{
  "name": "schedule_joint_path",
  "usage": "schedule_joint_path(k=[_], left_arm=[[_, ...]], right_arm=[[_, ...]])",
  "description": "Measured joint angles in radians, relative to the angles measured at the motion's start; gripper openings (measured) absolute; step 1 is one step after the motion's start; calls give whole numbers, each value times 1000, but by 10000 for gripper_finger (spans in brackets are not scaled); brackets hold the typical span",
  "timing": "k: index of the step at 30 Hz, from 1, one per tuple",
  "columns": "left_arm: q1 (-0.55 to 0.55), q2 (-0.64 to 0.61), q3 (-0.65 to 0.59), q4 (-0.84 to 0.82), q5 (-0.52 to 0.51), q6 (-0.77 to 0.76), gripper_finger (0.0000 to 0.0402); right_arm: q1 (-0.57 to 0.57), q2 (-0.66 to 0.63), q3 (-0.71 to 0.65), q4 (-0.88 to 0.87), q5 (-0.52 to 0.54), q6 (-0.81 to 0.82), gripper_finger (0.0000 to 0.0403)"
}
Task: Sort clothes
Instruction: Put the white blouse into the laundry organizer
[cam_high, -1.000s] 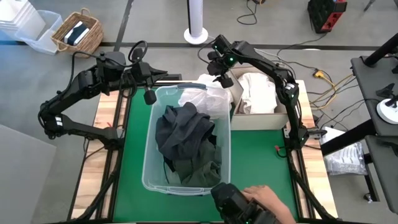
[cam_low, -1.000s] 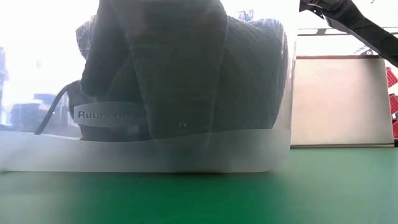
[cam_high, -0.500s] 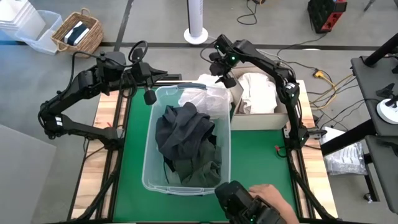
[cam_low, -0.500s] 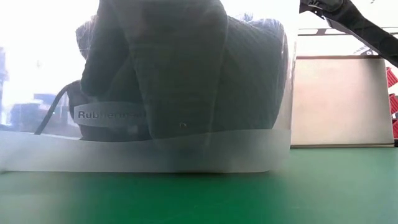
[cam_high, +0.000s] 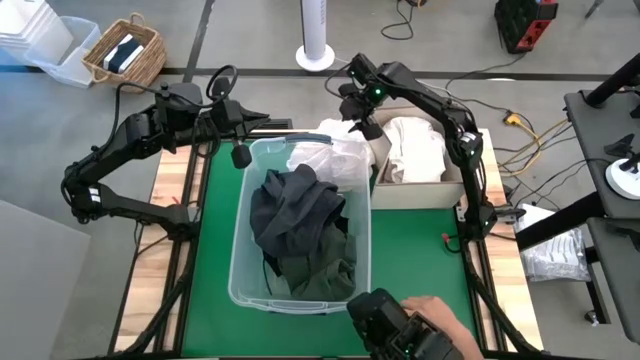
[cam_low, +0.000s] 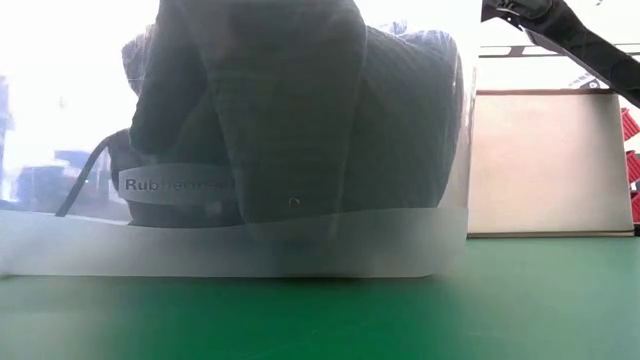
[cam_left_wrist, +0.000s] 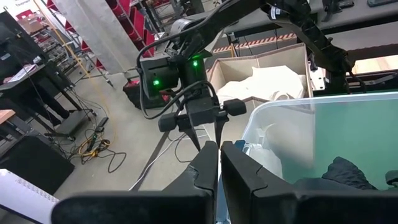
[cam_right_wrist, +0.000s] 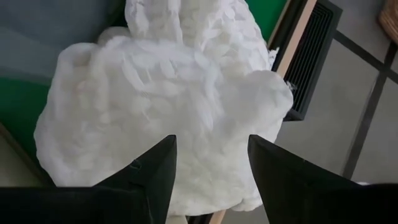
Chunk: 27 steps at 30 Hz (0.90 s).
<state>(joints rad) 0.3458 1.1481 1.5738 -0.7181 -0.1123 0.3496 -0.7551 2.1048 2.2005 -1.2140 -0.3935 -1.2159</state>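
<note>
The right end effector (cam_high: 352, 118) hangs with fingers apart directly above the white garment (cam_right_wrist: 168, 93) at the tub's (cam_high: 240, 270) far end. Descend vertically, gather a thick fold, then close. Dark clothes (cam_high: 298, 228) lie nearer. The left end effector (cam_left_wrist: 219, 163) waits, fingers together.

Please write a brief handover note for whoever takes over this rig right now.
Left tool: shut, empty, parked at the clear tub's far left corner.
Right tool: open, empty, above a white garment at the tub's far end.
Done: white clothes lie in the cardboard box.
Left: that white garment and the dark clothes in the tub.
A person's hand holds a device at the near edge.
</note>
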Motion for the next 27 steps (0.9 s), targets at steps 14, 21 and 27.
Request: schedule_joint_path(k=[14, 21, 27], left_arm=[[0, 0, 0, 0, 0, 0, 0], [0, 2, 0, 13, 0, -7, 0], [0, 2, 0, 29, 0, -11, 0]], right_arm=[[-48, -13, 0, 5, -138, 27, 196], [-94, -85, 1, 193, -139, 121, 178], [-153, -70, 2, 447, -181, 409, 107]])
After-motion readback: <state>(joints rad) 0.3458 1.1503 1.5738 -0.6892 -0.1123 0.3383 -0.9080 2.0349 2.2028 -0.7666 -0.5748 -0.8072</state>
